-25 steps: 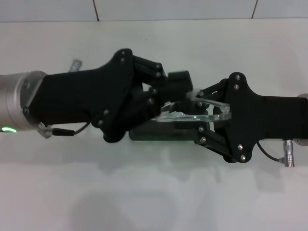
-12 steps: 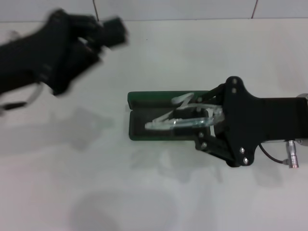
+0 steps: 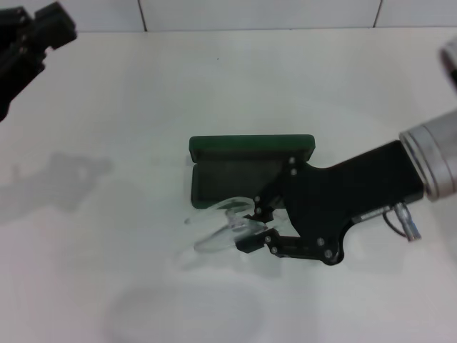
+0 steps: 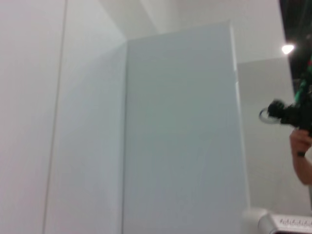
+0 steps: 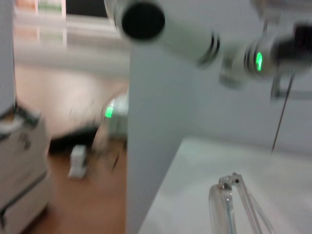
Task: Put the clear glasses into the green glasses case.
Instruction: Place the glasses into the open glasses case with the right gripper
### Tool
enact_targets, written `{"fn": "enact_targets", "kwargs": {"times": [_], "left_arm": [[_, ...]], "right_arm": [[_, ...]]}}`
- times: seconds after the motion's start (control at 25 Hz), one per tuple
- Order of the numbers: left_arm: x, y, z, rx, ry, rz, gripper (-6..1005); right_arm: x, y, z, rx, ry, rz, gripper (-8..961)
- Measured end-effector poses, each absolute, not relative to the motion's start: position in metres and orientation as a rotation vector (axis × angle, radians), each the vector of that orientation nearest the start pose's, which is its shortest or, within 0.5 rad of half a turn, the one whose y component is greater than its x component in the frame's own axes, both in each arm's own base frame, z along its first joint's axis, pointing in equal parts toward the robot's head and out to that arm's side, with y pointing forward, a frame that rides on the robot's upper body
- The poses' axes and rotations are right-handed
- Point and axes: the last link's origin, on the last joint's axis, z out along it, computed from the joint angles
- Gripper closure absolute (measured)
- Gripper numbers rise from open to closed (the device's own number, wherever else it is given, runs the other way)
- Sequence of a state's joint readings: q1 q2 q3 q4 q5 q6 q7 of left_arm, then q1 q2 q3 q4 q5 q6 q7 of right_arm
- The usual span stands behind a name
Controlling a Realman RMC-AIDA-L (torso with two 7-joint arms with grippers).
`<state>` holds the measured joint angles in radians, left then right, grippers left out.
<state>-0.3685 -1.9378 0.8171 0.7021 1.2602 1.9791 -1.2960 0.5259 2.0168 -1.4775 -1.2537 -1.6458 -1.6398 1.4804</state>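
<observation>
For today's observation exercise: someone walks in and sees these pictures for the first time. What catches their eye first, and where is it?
First the right gripper, a black arm reaching in from the right, shut on the clear glasses just in front of the green glasses case. The case lies open mid-table, its lid at the far side, the glasses overhanging its near edge rather than lying inside. The left gripper sits far off at the table's back left corner.

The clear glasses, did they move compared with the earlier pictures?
Yes. The clear glasses moved from over the green glasses case toward its near edge, held by the right gripper.
</observation>
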Motion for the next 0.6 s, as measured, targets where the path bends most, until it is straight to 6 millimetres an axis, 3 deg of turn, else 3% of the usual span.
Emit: {"fn": "enact_targets", "kwargs": {"times": [0.28,0.4,0.6], "left_arm": [[-0.252,0.275,0.113,-2.437,-0.175,-1.407,924],[-0.256,0.272,0.107,-2.434,-0.199,-1.383,924],[-0.256,0.271,0.096,-2.453,-0.209,-1.367,924]], "right_arm": [[0.068,0.311,-0.008,-3.332,-0.368,0.018,830],[0.048,0.321,-0.007,-3.317,-0.302,-0.267,830],[0.031,0.337,-0.011,-3.247,-0.151,-0.66,830]]}}
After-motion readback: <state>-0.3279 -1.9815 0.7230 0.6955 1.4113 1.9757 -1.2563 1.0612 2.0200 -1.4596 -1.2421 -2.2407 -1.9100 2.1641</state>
